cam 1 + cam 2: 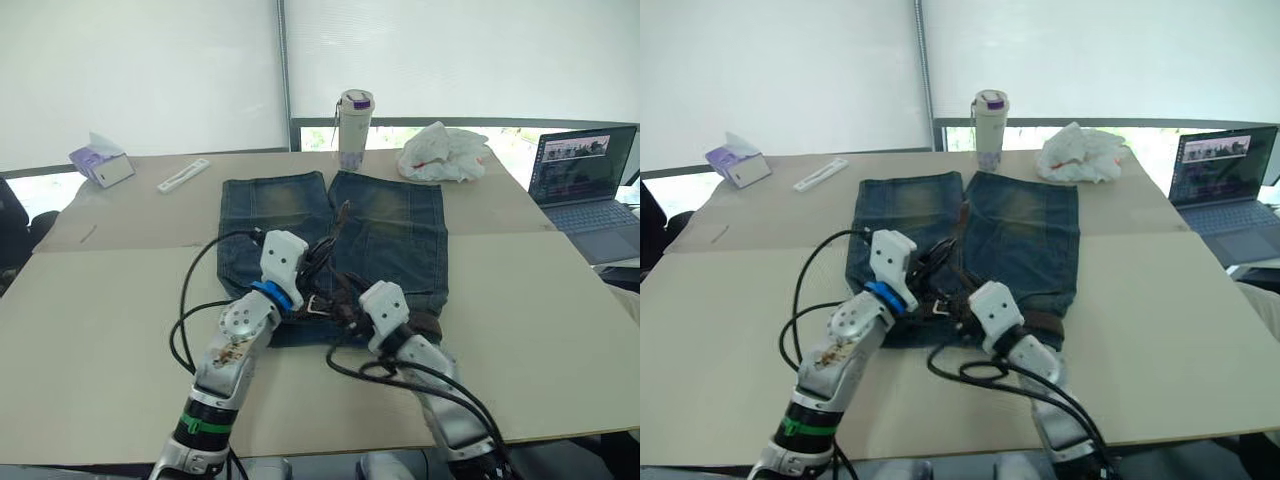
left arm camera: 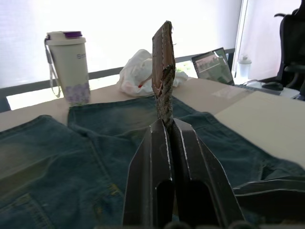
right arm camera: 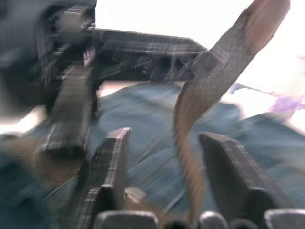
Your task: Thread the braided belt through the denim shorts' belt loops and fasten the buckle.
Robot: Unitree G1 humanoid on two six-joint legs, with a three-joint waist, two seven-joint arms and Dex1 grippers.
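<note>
The denim shorts (image 1: 390, 235) lie flat on the table, waistband nearest me and legs pointing away. My left gripper (image 2: 167, 126) is shut on the braided belt (image 2: 163, 71) just below its leather tip, which stands up above the fingers. It hovers over the waistband's middle (image 1: 312, 262). My right gripper (image 3: 164, 136) is open close beside it, and the belt strap (image 3: 200, 90) runs loosely between its fingers. A silver buckle (image 1: 318, 304) rests on the waistband between the two grippers. The belt loops are hidden behind the grippers and cables.
A tumbler (image 1: 354, 128) and a crumpled white bag (image 1: 443, 152) sit past the shorts' legs. An open laptop (image 1: 585, 185) is at the far right, and a tissue box (image 1: 100, 165) and a white stick (image 1: 184, 174) at the far left. Black cables (image 1: 190, 300) loop off my arms.
</note>
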